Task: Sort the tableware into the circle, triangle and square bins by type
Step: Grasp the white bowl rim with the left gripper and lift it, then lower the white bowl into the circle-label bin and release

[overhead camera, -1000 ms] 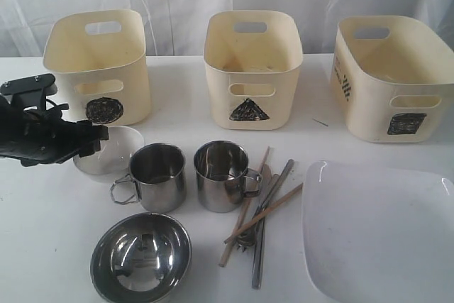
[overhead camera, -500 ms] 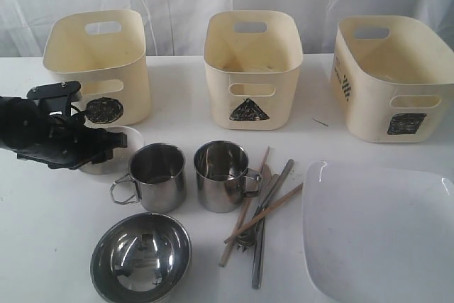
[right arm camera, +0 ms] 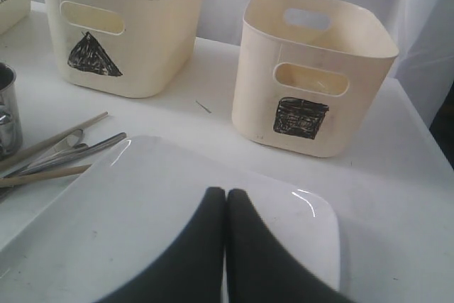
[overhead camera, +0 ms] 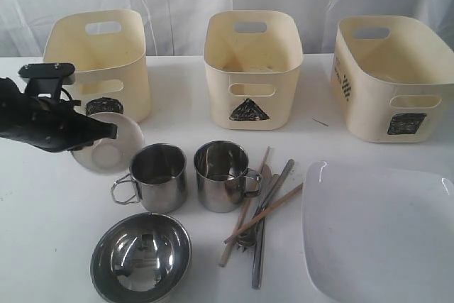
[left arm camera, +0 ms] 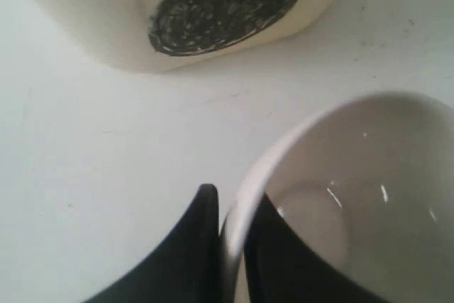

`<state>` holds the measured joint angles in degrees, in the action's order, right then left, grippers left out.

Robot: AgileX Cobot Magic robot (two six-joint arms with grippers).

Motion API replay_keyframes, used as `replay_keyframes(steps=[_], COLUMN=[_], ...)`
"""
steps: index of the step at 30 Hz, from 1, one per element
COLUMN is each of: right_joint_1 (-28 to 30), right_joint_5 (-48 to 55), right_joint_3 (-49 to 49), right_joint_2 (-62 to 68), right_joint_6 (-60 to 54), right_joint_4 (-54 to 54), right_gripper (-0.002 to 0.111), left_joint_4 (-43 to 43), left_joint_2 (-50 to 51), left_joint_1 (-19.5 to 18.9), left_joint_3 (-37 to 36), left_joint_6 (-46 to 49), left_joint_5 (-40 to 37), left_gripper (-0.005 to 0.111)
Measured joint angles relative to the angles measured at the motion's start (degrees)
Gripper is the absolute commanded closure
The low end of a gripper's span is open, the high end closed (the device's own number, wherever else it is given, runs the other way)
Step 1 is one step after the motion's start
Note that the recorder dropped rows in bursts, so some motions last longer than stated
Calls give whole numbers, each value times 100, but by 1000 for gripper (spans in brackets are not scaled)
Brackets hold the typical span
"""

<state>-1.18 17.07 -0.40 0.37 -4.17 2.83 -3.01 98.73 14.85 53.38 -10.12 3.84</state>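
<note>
My left gripper (overhead camera: 106, 133) is shut on the rim of the small white bowl (overhead camera: 108, 145), which hangs tilted off the table in front of the circle bin (overhead camera: 99, 62). In the left wrist view the bowl's rim (left arm camera: 245, 196) sits pinched between the two black fingers, with the circle mark (left arm camera: 227, 6) beyond. Two steel mugs (overhead camera: 157, 175) (overhead camera: 221, 174), the steel bowl (overhead camera: 140, 257), chopsticks (overhead camera: 245, 207) and metal cutlery (overhead camera: 264, 228) lie in the middle. My right gripper (right arm camera: 225, 193) is shut and empty above the large white plate (right arm camera: 142, 218). The triangle bin (overhead camera: 252, 67) and square bin (overhead camera: 394, 76) stand at the back.
A white curtain hangs behind the bins. A small dark sliver (overhead camera: 320, 123) lies on the table between the triangle and square bins. The plate (overhead camera: 376, 228) stops short of the table's right edge.
My left gripper has closed on the small white bowl and lifted it, tipping it up toward the circle bin. The right arm has not moved.
</note>
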Motion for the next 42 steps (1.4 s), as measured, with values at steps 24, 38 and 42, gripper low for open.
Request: replay_keyframes(steps=[24, 38, 42], right_joint_1=[0, 0, 0], right_joint_5=[0, 0, 0], right_joint_3=[0, 0, 0], right_joint_2=[0, 0, 0], right_joint_6=[0, 0, 0], right_joint_4=[0, 0, 0], right_gripper=[108, 108, 108], left_joint_4=[49, 53, 53], left_joint_2=[-2459, -2517, -2017], left_joint_1=[-423, -423, -423], left_joint_3=[-65, 102, 545], left_joint_6=[611, 611, 611], left_joint_5=[-1590, -652, -621], left_gripper=[107, 107, 107])
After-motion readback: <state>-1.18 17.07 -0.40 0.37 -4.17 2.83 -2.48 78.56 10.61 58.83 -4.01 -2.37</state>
